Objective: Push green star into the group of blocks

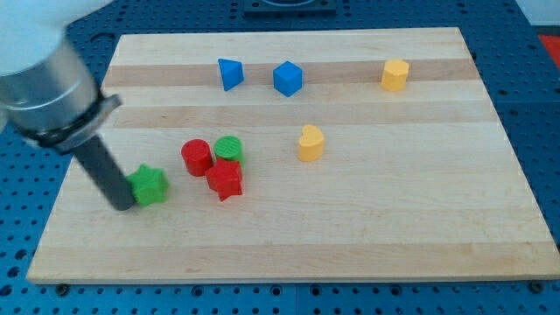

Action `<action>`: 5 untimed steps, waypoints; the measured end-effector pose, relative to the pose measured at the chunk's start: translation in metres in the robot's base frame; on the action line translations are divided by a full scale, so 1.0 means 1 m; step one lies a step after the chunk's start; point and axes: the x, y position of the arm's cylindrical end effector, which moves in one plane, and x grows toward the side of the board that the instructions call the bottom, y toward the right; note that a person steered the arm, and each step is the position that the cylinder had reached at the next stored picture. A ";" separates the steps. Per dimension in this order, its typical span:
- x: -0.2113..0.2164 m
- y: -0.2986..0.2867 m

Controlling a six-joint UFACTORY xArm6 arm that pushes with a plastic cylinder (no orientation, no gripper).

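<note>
The green star lies at the board's lower left. My tip rests on the board, touching the star's left side. Just to the star's right is a tight group: a red cylinder, a green cylinder and a red star. A small gap separates the green star from the red cylinder and red star.
A blue triangular block and a blue cube sit near the view's top. A yellow block is at the top right and another yellow block at the middle. The wooden board lies on a blue table.
</note>
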 end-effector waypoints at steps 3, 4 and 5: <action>-0.003 0.023; -0.030 -0.013; -0.069 -0.024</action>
